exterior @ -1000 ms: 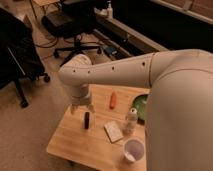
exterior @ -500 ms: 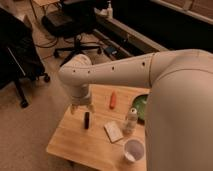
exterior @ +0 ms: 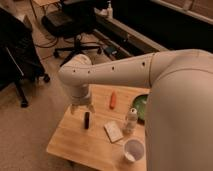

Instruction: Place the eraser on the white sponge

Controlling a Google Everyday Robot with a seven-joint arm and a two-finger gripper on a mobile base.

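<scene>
The gripper point(exterior: 82, 108) hangs high over the eraser point(exterior: 87, 120), its fingers point(exterior: 91, 107) apart. The eraser lies flat on the surface point(exterior: 75, 145), near the white sponge point(exterior: 113, 131). Its long side points away from the camera.

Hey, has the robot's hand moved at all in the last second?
No. The hand stays open high above the eraser, in the same spot relative to the table.

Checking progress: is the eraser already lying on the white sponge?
No, the eraser lies on the bare table, apart from the white sponge, with the open hand well above it.
</scene>
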